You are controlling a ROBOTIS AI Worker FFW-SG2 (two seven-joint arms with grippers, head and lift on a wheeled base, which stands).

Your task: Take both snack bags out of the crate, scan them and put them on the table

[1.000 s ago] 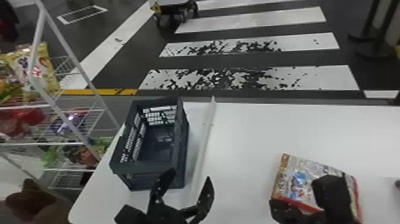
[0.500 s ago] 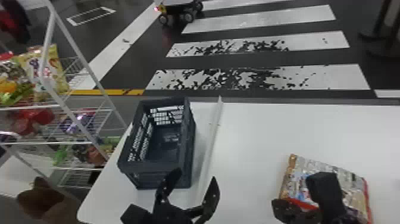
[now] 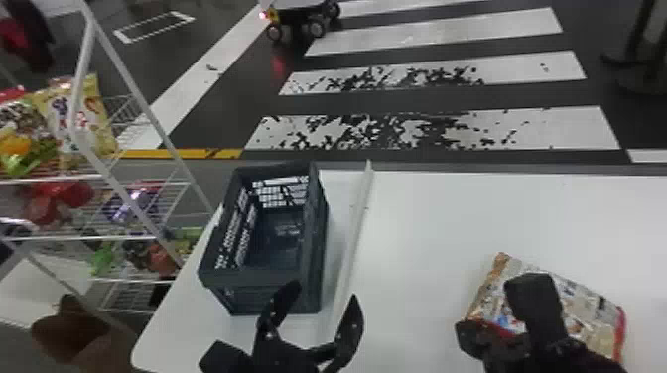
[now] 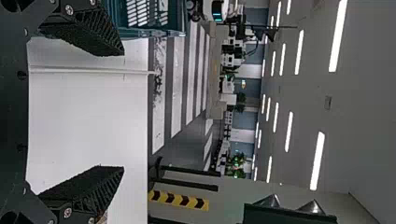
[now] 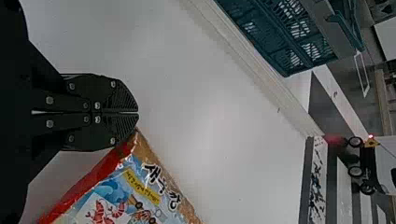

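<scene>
The left end effector [image 3: 325, 291] is spread wide over the tabletop [image 3: 422, 213], the gap between its fingers [image 4: 88, 189] bare. The right end effector [image 3: 462, 332] is closed with only a thin slit between its fingers and nothing gripped; its tips are right by a corner of the snack bag [image 3: 590, 307], though I cannot tell whether they touch it. The bag lies flat and askew on the tabletop, partly behind the right arm, glossy and creased, with red and orange-brown edges and blue and white printing with shrimp pictures. Farther off to the left, the dark crate [image 3: 248, 276] stands upright beside a long white strip [image 3: 355, 223]. Past the tabletop are a crosswalk [image 3: 536, 131] and a wheeled cart [image 3: 298, 14].
</scene>
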